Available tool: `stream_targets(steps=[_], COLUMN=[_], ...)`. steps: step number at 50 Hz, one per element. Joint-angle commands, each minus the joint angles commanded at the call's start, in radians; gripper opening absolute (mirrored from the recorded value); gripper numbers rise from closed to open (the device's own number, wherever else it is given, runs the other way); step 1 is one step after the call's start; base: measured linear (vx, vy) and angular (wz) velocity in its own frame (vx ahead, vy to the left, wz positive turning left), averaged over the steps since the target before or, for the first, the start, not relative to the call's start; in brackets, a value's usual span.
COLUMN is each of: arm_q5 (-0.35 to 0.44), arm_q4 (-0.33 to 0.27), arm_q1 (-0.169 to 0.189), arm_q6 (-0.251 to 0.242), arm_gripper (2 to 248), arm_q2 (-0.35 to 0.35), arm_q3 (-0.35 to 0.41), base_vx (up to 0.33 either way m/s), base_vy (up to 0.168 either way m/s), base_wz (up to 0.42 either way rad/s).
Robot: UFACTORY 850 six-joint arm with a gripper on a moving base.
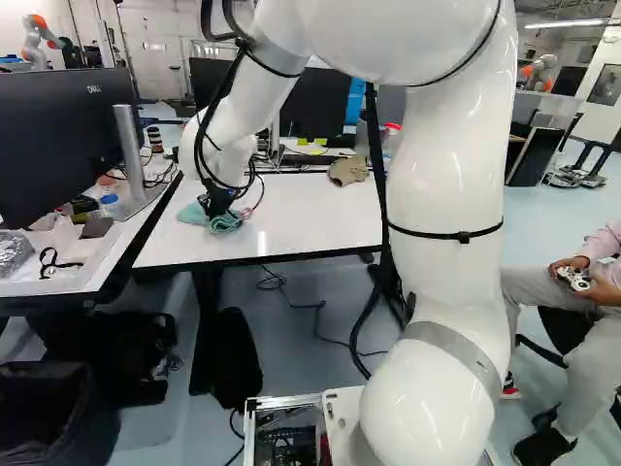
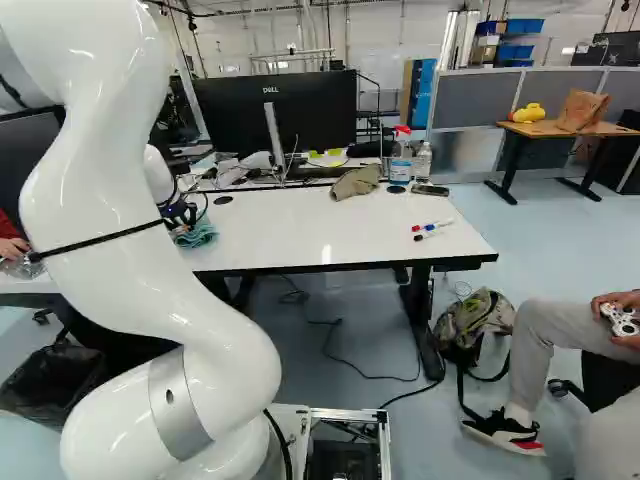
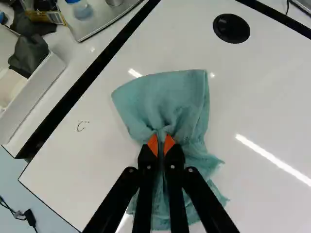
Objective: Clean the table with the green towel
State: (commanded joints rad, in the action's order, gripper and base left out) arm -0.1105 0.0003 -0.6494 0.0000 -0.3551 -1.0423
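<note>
Green cloth towel (image 3: pixel 165 104) lies bunched on the shiny white bench (image 3: pixel 272 97); my black two-fingered hand (image 1: pixel 215 202) pinches it, fingers nearly together; a little dark squiggle (image 3: pixel 82 126) is near.

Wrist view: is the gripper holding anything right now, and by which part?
The green towel, pinched in the gripper by a bunched-up fold near its middle.

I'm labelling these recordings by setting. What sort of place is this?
Probably a robotics lab or shared workshop: monitors stand by the white table, grey partitions divide the room, and another robot arm stands at the back.
</note>
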Motion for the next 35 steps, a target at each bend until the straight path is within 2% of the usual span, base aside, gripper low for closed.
stream_targets(steps=[35], arm_q5=[0.000], arm_q4=[0.000], arm_q1=[-0.104], arm_q6=[0.000], arm_gripper=[35], arm_q2=[-0.057], arm_q3=[-0.073], base_vx=[0.000], base_vy=[0.000], base_wz=[0.000])
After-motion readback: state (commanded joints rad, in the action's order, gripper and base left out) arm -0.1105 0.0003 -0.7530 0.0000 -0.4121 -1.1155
